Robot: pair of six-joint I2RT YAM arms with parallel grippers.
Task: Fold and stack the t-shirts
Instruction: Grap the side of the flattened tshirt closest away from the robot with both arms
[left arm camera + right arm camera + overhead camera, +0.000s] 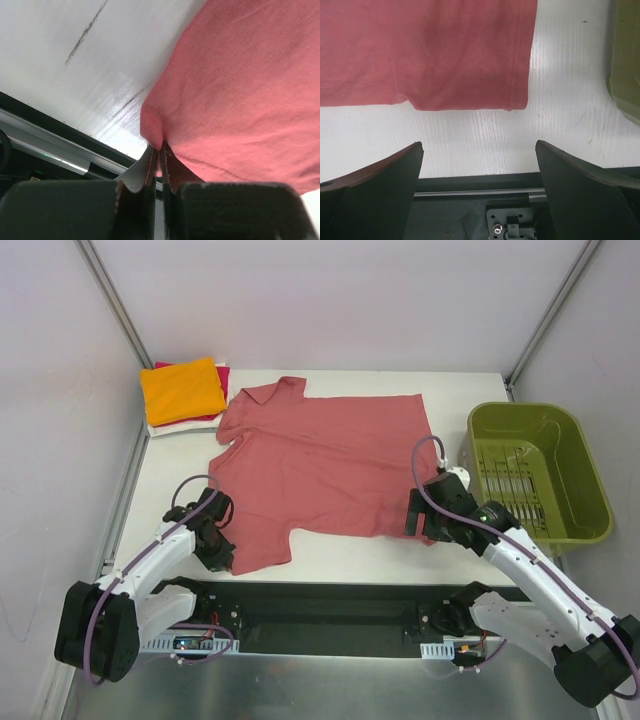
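Salmon-red t-shirt [320,465] spread flat on the white bench [380,558], left jaws pinched on its near left edge, right jaws wide apart just short of its near right corner, folded orange t-shirt [182,390] topping a far-left stack

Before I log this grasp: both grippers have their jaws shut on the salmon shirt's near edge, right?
No. Only the left gripper has its jaws shut on the salmon shirt; the right wrist view shows the right gripper with jaws wide open, short of it.
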